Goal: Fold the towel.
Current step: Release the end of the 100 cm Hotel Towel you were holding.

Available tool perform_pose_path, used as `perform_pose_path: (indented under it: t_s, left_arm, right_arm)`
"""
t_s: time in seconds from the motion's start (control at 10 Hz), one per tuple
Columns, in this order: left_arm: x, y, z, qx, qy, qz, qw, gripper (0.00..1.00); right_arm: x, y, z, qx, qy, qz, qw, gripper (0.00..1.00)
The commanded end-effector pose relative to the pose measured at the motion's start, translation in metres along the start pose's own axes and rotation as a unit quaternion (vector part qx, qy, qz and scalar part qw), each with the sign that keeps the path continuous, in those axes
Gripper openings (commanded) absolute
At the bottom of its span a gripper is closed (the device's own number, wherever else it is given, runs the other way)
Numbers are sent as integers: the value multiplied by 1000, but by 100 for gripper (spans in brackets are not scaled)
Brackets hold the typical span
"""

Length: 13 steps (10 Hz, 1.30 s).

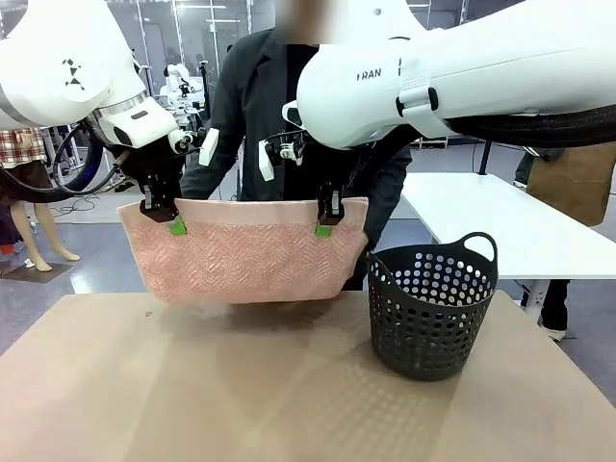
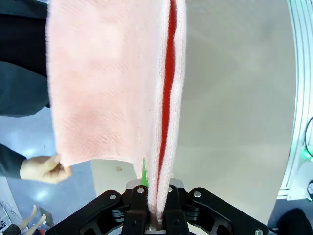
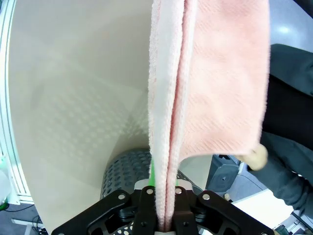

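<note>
Tan desk (image 1: 192,385) fills the foreground, with a dark perforated basket (image 1: 430,308) standing on its right side. Beyond, over the desk's far edge, the salmon-pink towel (image 1: 245,260) hangs doubled, its long axis level and running left to right, broad face toward the camera. The left gripper (image 1: 176,227) and right gripper (image 1: 324,229) each have their jaws clenched on the towel's top edge, near its two corners. A person's hand (image 2: 46,169) seems to pinch a corner of the rear layer.
</note>
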State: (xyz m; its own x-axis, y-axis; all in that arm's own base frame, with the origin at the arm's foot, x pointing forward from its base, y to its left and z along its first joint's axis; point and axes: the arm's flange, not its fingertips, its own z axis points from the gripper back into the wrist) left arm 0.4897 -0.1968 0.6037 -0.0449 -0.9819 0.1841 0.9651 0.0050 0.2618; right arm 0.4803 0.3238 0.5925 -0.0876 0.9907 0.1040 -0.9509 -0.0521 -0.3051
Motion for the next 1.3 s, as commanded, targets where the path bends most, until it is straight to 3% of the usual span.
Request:
perform_pose_path:
  t_s: [0.0,1.2]
  left_arm:
    - [0,1,2,2,1,6,1000,0]
    - [0,1,2,2,1,6,1000,0]
  right_arm:
    - [-1,-1,0,-3,4,2,1000,0]
    - [-1,-1,0,-3,4,2,1000,0]
